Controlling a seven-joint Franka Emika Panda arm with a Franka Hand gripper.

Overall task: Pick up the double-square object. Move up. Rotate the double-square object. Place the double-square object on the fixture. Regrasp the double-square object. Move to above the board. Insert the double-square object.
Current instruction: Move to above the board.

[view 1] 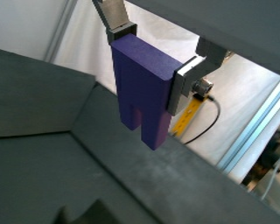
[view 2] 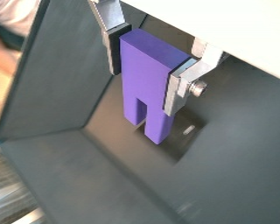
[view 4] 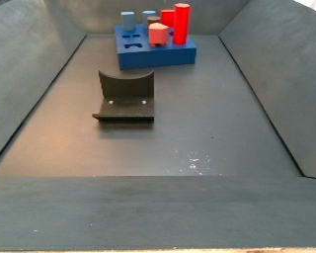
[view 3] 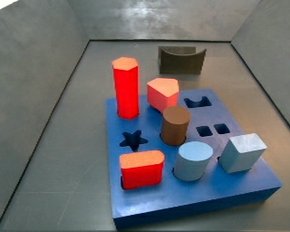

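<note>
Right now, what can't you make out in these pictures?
- The gripper and its purple double-square object: outside both side views, so their place over the floor is unknown.
- The board: outside both wrist views.
- Fixture's base: hidden behind the board in a side view.

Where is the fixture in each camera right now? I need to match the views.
Wrist views: the fixture is partly in both, below the hand shut on the double-square object.
Side view: fixture at the far end, behind the board.
Side view: fixture mid-floor, before the board.
Shared landmark: the board.
</note>
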